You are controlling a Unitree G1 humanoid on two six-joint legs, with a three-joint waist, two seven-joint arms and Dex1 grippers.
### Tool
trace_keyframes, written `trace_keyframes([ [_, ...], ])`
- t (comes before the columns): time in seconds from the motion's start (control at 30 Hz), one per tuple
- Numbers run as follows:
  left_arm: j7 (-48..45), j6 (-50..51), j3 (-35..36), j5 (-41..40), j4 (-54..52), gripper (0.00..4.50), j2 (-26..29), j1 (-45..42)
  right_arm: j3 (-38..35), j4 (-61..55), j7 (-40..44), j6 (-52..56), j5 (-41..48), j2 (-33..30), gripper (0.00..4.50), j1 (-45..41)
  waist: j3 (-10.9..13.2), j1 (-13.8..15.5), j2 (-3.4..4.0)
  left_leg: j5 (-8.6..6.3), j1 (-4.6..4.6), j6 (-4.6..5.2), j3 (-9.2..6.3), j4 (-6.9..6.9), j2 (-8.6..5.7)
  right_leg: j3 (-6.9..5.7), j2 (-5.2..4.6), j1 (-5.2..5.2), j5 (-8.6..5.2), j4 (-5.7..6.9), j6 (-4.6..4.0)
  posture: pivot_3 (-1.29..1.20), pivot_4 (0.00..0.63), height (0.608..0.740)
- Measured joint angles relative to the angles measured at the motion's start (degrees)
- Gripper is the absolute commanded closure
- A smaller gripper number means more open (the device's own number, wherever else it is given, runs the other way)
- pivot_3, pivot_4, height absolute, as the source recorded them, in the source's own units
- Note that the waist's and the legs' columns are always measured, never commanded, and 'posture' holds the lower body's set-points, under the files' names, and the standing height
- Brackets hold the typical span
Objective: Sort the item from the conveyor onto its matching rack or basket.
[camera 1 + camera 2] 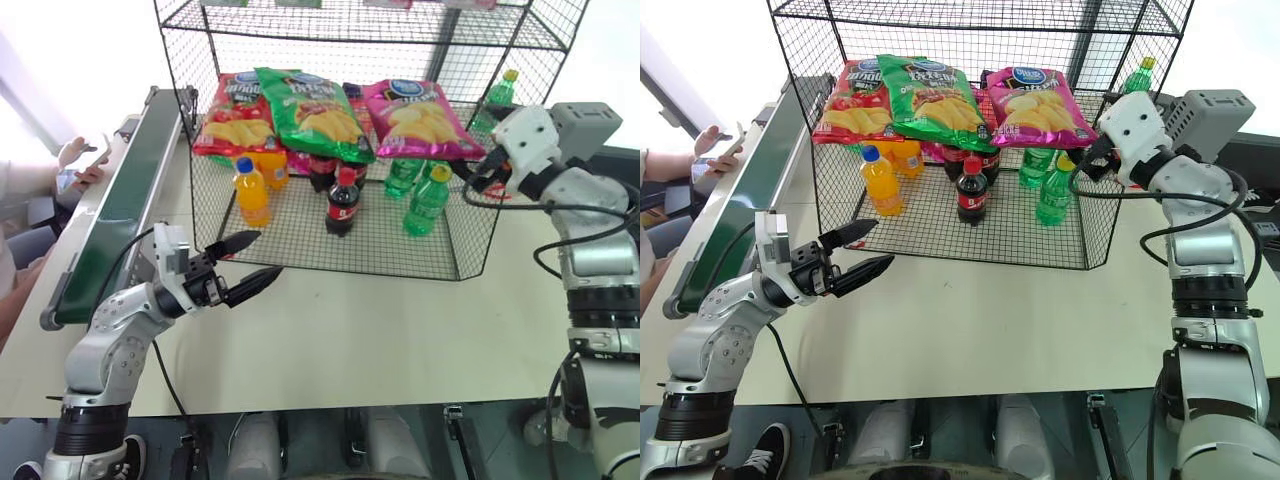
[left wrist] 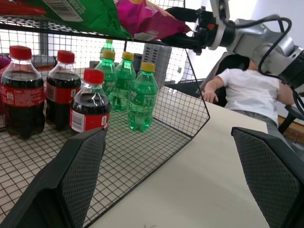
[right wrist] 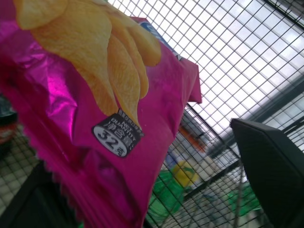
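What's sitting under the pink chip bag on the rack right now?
Green soda bottles with yellow caps stand on the lower grid tier beneath the pink chip bag in the black wire rack. The bag hides the back of that tier.

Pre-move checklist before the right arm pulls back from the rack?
1. Pink bag lying on the rack tier beside the green bag: ok.
2. Right gripper open, fingers apart around the bag's corner in the right wrist view: ok.
3. Bag fully free of the fingers: cannot tell.
4. Bag stable on the tier once released: cannot tell; its corner overhangs toward the gripper.
5. Left gripper open, holding nothing, outside the rack: ok.
6. Conveyor belt bare where visible: ok.
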Motion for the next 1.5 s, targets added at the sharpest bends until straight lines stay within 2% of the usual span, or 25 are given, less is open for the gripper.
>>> trace_keyframes([
  [0.13, 0.0, -0.1, -0.2, 0.1, 0.0, 0.0, -0.1, -0.1, -0.7, -4.8, 5.3, 2.2, 5.3, -0.5, 0.07, 1.5, 0.0, 0.0, 0.0, -0.01, -0.01, 0.02, -0.01, 0.0, 0.0, -0.01, 0.0, 0.0, 0.0, 0.0, 0.0, 0.0, 0.15, 0.74],
  [0.33, 0.1, -0.3, -0.4, 0.6, 0.0, 0.0, -0.1, 0.0, -1.5, -6.8, 6.8, -0.9, 7.4, 0.3, 0.07, 3.0, 0.0, 0.0, 0.0, -0.01, 0.0, 0.01, 0.0, 0.0, 0.0, -0.01, 0.01, 0.0, 0.0, 0.0, 0.0, 0.0, 0.15, 0.74],
  [0.77, 0.5, -0.8, -0.5, 1.6, 0.0, 0.0, -0.1, 0.0, 3.8, -4.3, 6.0, -11.9, -0.7, 0.7, 0.07, 4.5, 0.0, 0.0, 0.0, -0.01, 0.0, 0.01, 0.0, 0.0, 0.0, -0.01, 0.01, 0.0, 0.0, 0.0, 0.0, 0.0, 0.15, 0.74],
  [0.87, 0.7, -0.9, -0.5, 1.7, 0.0, 0.0, 0.0, 0.1, 4.0, -1.4, 3.8, -14.4, -2.9, 1.0, 0.96, 3.7, 0.0, 0.0, 0.0, -0.01, 0.0, 0.01, 0.01, 0.01, 0.0, -0.01, 0.0, 0.0, 0.0, 0.0, 0.0, 0.0, 0.15, 0.74],
  [1.1, 0.8, -1.2, -0.5, 2.5, 0.0, 0.0, 0.0, 0.3, 3.9, 5.6, 0.2, -18.3, -5.6, 1.0, 4.32, 0.3, 0.0, 0.0, 0.0, -0.01, 0.0, 0.01, 0.01, 0.01, 0.0, -0.01, 0.0, 0.0, 0.0, 0.0, 0.0, 0.0, 0.15, 0.74],
  [1.13, 0.9, -1.2, -0.5, 2.5, 0.0, 0.0, 0.0, 0.3, 3.9, 6.7, -0.4, -18.8, -6.0, 1.0, 4.45, -0.2, 0.0, 0.0, 0.0, 0.0, 0.0, 0.01, 0.02, 0.01, 0.0, -0.01, 0.0, 0.0, 0.0, 0.0, 0.0, 0.0, 0.15, 0.74],
  [1.5, 1.4, -1.2, -0.6, 2.5, -0.1, 0.0, 0.0, 0.5, 5.9, 14.8, -6.2, -25.7, -13.5, 0.0, 4.45, -4.6, 0.0, -0.1, 0.0, 0.0, 0.0, 0.0, 0.02, 0.01, 0.0, 0.0, 0.0, 0.0, 0.0, 0.01, 0.0, 0.0, 0.15, 0.74],
])
